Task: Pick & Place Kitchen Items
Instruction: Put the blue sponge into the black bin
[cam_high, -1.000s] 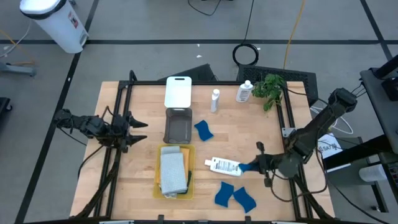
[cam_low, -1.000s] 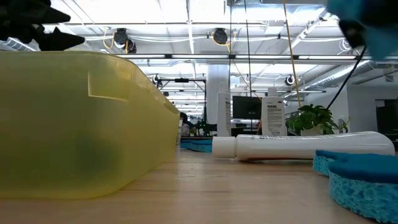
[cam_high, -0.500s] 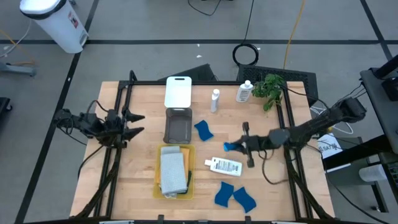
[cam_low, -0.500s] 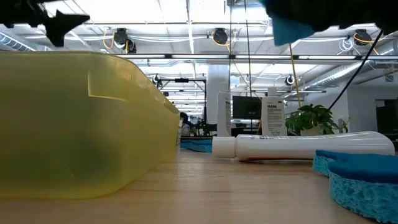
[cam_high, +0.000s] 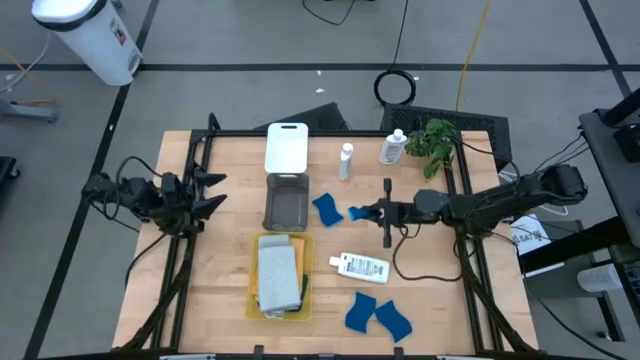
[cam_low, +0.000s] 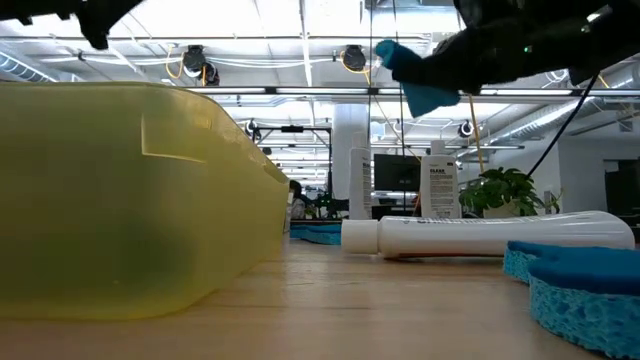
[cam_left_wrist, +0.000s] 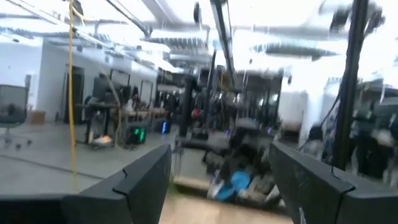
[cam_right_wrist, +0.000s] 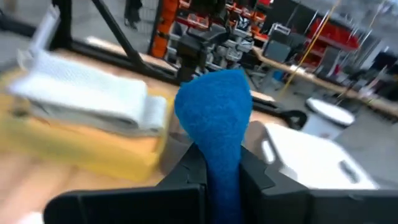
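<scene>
Yellow tray (cam_high: 254, 293), lower centre, holds folded cloths (cam_high: 279, 277); grey tray (cam_high: 286, 204) above it. Right gripper (cam_high: 372, 212) jaws pinch a blue sponge (cam_high: 358, 213); left gripper (cam_high: 212, 192) jaws spread.

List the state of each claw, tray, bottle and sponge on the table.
Right claw: shut on a blue sponge, held above the table.
Left claw: open, empty.
Yellow tray: holds folded cloths.
Grey tray: empty.
Nearest bottle: lying down.
Two far bottles: upright.
</scene>
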